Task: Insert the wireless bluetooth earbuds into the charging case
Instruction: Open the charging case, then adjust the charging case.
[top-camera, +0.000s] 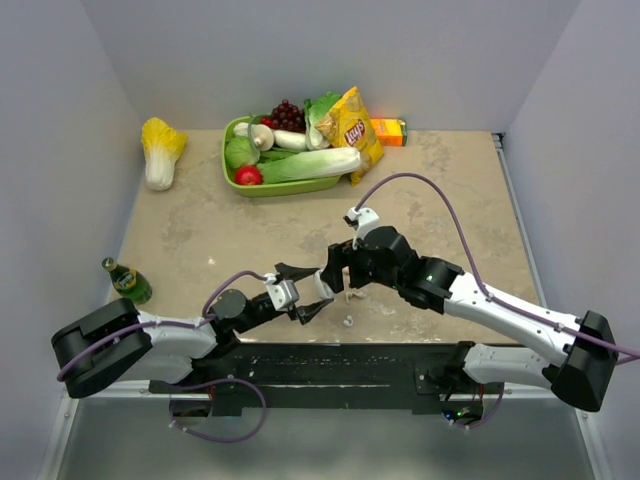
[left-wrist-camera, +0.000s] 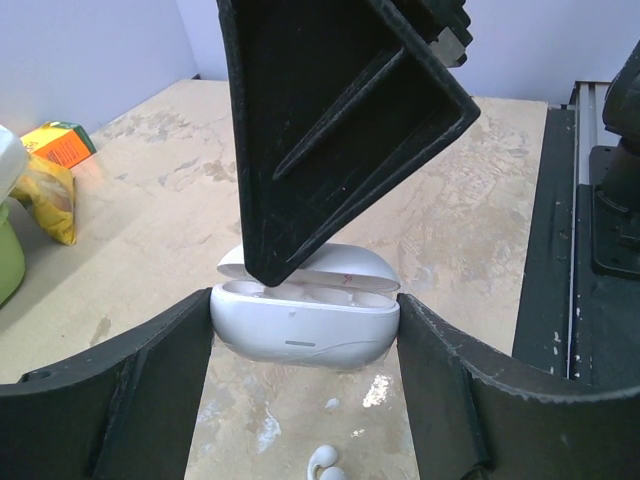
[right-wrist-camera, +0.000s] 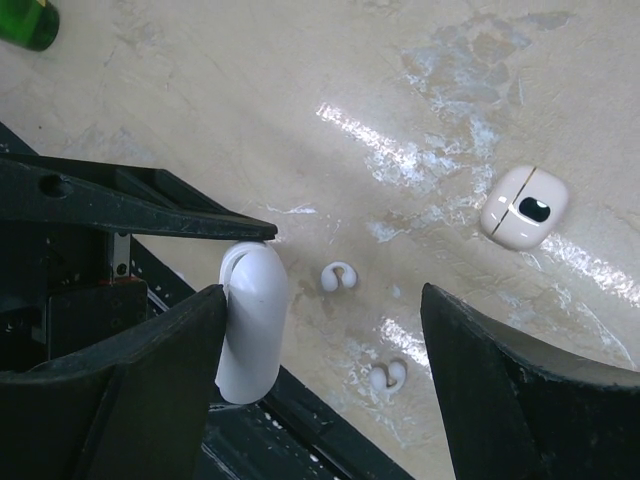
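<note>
The left claw (left-wrist-camera: 305, 345) pinches the charging case (left-wrist-camera: 300, 322) by its two ends, with a black finger pressed against each side. It holds the case at the near part of the table (top-camera: 450, 190), and the lid stands open toward the far side. The case hangs well clear of the surface.

The right claw (right-wrist-camera: 322, 310) is spread wide and grips nothing. One of its fingers (left-wrist-camera: 330, 150) comes down from above, with its tip at the rim of the open lid. In the right wrist view the case stands edge-on, just beside that finger.

The earbuds lie on the tabletop outside the case, and both show between the right claw's spread fingers. One earbud (right-wrist-camera: 340, 276) lies near the case. The other earbud (right-wrist-camera: 388, 375) lies closer to the table's front edge, apart from the first. Beyond them sits a small white rounded pod with a dark oval on its face (right-wrist-camera: 524, 205), well apart from the case.

A green bottle (top-camera: 128, 282) stands upright near the table's left edge.

At the far side sits a green basket (top-camera: 280, 188). It holds dark grapes (top-camera: 288, 113), a mushroom (top-camera: 258, 135), a red tomato (top-camera: 248, 175) and leafy greens. A yellow chip bag (top-camera: 355, 130) leans at its right end, and an orange box (top-camera: 388, 131) sits just beyond the bag. A napa cabbage (top-camera: 160, 150) lies alone to the basket's left.
</note>
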